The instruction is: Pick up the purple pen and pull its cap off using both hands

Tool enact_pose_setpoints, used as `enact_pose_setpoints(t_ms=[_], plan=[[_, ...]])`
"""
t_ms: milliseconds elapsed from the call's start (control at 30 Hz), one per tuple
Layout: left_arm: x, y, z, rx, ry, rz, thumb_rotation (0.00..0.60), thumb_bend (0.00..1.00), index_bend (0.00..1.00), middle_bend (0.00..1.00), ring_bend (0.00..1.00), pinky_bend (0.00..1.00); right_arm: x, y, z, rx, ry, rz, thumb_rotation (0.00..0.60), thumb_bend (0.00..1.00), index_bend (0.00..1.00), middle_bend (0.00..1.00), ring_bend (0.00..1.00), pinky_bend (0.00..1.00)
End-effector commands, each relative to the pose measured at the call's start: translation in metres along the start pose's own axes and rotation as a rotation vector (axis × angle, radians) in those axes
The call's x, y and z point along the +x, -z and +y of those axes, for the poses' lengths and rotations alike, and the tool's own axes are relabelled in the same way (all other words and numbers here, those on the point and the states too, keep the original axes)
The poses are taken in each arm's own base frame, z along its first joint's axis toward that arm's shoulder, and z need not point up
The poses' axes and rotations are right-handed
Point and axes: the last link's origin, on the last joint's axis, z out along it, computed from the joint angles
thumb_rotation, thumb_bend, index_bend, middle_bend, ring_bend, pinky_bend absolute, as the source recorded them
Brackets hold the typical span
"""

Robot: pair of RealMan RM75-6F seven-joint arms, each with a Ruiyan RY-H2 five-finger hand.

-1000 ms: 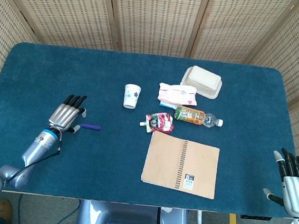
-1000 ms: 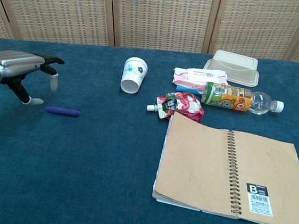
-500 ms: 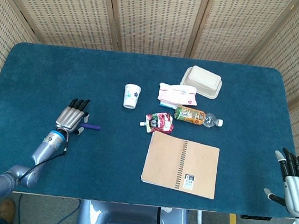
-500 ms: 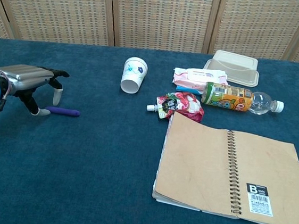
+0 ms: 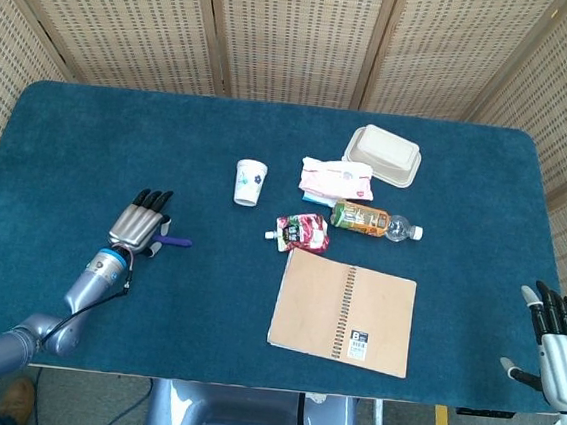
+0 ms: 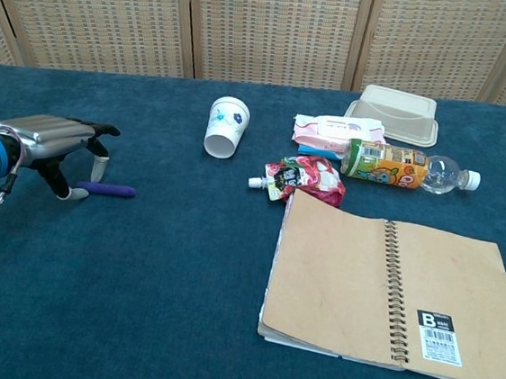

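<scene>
1. The purple pen (image 6: 106, 189) lies flat on the blue table (image 5: 268, 161), far over on the robot's left side, its long axis running roughly left to right across the cloth.

2. The left hand (image 6: 52, 141) is right over the pen's left end. In the chest view its palm faces down, a thumb tip and a fingertip reaching the cloth on either side of that end; the rest of the pen pokes out to the right of the hand. In the head view the left hand (image 5: 139, 223) covers the same end, with only the right part of the pen (image 5: 176, 241) showing. The fingers are apart and curved down, nothing lifted; whether they touch the pen I cannot tell.

3. Judging from this, the next move is a pinch across the pen's width at its left end, then a lift. That leaves the free right end pointing toward the middle of the table, where the other hand could meet it. Which end carries the cap is too small to tell.

4. Further right, well apart from the pen, stand a paper cup (image 6: 226, 127), a red pouch (image 6: 299, 178), a bottle (image 6: 400, 166) on its side and an open notebook (image 6: 387, 290).

5. The right hand (image 5: 555, 344) is at the far right table edge in the head view, fingers apart and holding nothing, much the farther of the two from the pen.
</scene>
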Motion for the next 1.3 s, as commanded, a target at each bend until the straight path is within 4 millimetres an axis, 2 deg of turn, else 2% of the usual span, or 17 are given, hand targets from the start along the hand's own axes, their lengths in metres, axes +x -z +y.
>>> enact_pose_setpoints(t_ms=[33, 300, 667, 933, 1000, 1100, 1200, 1300], plan=[[0.000, 0.000, 0.001, -0.003, -0.014, 0.007, 0.600, 0.38, 0.55, 0.00, 0.00, 0.00, 0.000, 0.000, 0.000, 0.000, 0.000, 0.000, 0.600, 0.00, 0.00, 0.00, 0.00, 0.00], [-0.002, -0.001, 0.003, 0.003, -0.025, 0.006, 0.600, 0.40, 0.57, 0.00, 0.00, 0.00, 0.000, 0.000, 0.000, 0.002, -0.005, -0.002, 0.600, 0.00, 0.00, 0.00, 0.00, 0.00], [0.000, 0.001, 0.004, 0.000, -0.009, 0.023, 0.600, 0.50, 0.69, 0.00, 0.00, 0.00, 0.000, 0.000, 0.000, 0.005, -0.005, -0.003, 0.600, 0.00, 0.00, 0.00, 0.00, 0.00], [0.006, 0.007, 0.002, 0.002, 0.055, 0.046, 0.600, 0.50, 0.74, 0.00, 0.00, 0.00, 0.000, 0.001, 0.000, 0.006, -0.005, -0.006, 0.600, 0.00, 0.00, 0.00, 0.00, 0.00], [0.010, 0.011, 0.001, -0.001, 0.112, 0.059, 0.600, 0.51, 0.74, 0.00, 0.00, 0.00, -0.001, 0.001, -0.001, 0.007, -0.006, -0.008, 0.600, 0.00, 0.00, 0.00, 0.00, 0.00], [0.019, 0.020, 0.005, -0.039, 0.286, 0.065, 0.600, 0.50, 0.75, 0.00, 0.00, 0.00, -0.001, 0.000, -0.001, 0.009, -0.018, -0.015, 0.600, 0.00, 0.00, 0.00, 0.00, 0.00], [0.034, 0.033, 0.015, -0.135, 0.497, 0.073, 0.600, 0.50, 0.75, 0.00, 0.00, 0.00, -0.001, -0.001, -0.002, 0.015, -0.048, -0.023, 0.600, 0.00, 0.00, 0.00, 0.00, 0.00], [0.044, 0.041, 0.025, -0.227, 0.608, 0.085, 0.600, 0.50, 0.75, 0.00, 0.00, 0.00, 0.000, -0.003, -0.006, 0.037, -0.104, -0.043, 0.600, 0.00, 0.01, 0.00, 0.00, 0.00]])
